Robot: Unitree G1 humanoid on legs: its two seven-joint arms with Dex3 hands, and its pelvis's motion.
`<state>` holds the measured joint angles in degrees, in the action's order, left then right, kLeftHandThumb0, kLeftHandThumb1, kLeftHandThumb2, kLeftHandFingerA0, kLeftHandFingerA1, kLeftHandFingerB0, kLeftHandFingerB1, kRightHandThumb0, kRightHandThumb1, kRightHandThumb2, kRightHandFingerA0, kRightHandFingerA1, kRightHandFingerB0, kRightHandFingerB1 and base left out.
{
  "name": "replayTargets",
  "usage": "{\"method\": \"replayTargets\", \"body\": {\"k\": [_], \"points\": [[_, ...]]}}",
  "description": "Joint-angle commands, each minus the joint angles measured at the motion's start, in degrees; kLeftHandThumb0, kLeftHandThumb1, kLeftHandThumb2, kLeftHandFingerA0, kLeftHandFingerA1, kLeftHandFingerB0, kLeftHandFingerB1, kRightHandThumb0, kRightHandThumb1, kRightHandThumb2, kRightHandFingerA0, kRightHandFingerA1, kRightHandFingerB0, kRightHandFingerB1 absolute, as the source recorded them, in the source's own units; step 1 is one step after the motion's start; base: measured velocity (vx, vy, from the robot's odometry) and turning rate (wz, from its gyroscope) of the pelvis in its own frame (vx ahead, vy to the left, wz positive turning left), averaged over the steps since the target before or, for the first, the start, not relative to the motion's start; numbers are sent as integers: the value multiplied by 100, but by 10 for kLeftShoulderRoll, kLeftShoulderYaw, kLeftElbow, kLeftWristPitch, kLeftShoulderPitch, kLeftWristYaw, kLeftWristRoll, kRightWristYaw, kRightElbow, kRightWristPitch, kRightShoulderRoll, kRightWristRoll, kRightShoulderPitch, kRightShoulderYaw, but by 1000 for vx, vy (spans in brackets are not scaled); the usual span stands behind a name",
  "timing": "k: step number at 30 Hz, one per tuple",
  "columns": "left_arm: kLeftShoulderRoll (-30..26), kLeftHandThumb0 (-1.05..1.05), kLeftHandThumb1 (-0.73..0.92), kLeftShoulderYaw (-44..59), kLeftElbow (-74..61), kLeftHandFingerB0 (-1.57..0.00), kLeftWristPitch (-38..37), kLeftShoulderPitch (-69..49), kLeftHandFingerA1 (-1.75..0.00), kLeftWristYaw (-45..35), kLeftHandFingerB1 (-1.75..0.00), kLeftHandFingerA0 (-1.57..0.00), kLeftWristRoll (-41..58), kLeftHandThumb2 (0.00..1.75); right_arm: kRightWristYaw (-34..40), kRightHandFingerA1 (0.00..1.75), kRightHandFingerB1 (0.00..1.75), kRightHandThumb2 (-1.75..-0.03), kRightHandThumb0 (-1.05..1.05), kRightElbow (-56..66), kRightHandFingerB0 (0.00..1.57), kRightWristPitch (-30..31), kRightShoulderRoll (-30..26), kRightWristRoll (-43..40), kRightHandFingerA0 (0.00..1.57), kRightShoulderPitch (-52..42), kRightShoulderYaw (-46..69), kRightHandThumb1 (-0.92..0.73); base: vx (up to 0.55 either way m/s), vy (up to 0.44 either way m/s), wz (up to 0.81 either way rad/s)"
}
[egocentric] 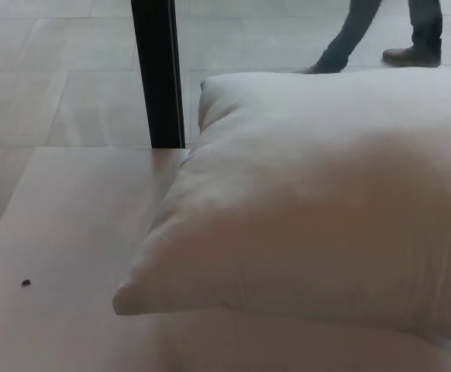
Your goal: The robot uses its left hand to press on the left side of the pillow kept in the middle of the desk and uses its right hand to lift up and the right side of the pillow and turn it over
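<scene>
White pillow [318,201] on pale desk [70,232]

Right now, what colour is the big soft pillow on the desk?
The plump fabric pillow is plain white, with no pattern; the head view shows it.

One white pillow [318,201] lies on one pale desk [70,232], with one small dark speck [26,283] near the left edge, one black post [157,74] at the far side, and two legs [380,35] of a person far right.
</scene>
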<state>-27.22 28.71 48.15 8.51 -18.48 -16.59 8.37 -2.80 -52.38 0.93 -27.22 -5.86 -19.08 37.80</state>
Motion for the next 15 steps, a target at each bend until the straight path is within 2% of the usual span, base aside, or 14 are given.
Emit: {"method": "replayTargets", "body": {"k": [1,2,3,4,5,6,7,8,9,10,11,13,14,15], "points": [[-41,-105,60,83,-118,-17,95,43,-60,-168,-46,-48,172,96,-7,149,14,-76,-105,68,0,99,-77,-228,43,79,206,-92,0,0,0],[-42,-105,60,86,-129,-17,103,54,-60,-170,-46,-48,178,96,-3,149,14,-76,-105,72,0,108,-82,-228,43,90,213,-92,0,0,0],[-43,-93,69,88,-163,-23,121,59,-54,-163,-38,-48,187,61,3,146,35,-77,-105,76,0,110,-86,-226,61,104,217,-92,0,0,0],[-45,-91,70,94,-206,-24,153,75,-53,-151,-39,-48,207,61,15,135,25,-66,-105,90,0,120,-91,-236,22,125,229,-92,0,0,0],[-48,-90,70,100,-244,-23,171,102,-53,-130,-38,-43,224,61,22,109,27,-68,-105,110,0,134,-98,-242,7,143,234,-90,0,0,0],[-49,-90,70,108,-285,-23,185,133,-53,-105,-38,-43,239,61,27,109,27,-68,-105,134,0,149,-105,-244,7,162,237,-90,0,0,0],[-62,-94,71,113,-301,-20,187,181,-50,-83,-33,-42,244,61,22,108,39,-65,-105,134,0,155,-125,-244,1,194,234,-89,-9,-1,7],[-66,-94,71,117,-311,-20,191,202,-50,-73,-33,-42,245,61,20,108,39,-65,-105,135,0,160,-132,-242,1,208,235,-89,0,0,0],[-80,-96,57,119,-318,-4,208,246,-59,-55,-46,-31,248,100,4,83,68,-111,-105,149,0,148,-135,-234,15,225,221,-63,0,0,0],[-100,-96,57,121,-336,-4,235,308,-59,-26,-46,-31,256,100,-19,83,68,-111,-105,169,0,132,-146,-224,15,251,200,-63,0,0,0],[-103,-97,52,119,-357,-19,253,331,-73,-10,-70,-42,260,99,-20,82,61,-114,-105,189,7,145,-146,-223,28,265,191,-64,0,0,0],[-108,-97,52,116,-384,-19,280,370,-73,12,-70,-42,262,99,-20,82,61,-114,-105,220,7,164,-146,-221,28,287,175,-64,0,0,0],[-105,-90,59,104,-410,0,298,404,-64,28,-37,-18,262,107,-15,87,76,-69,-105,252,12,172,-143,-209,40,302,153,-79,0,0,0],[-102,-90,59,102,-420,0,300,412,-64,30,-37,-18,267,107,-15,87,76,-69,-105,268,12,179,-140,-210,40,308,145,-79,0,0,0]]}}
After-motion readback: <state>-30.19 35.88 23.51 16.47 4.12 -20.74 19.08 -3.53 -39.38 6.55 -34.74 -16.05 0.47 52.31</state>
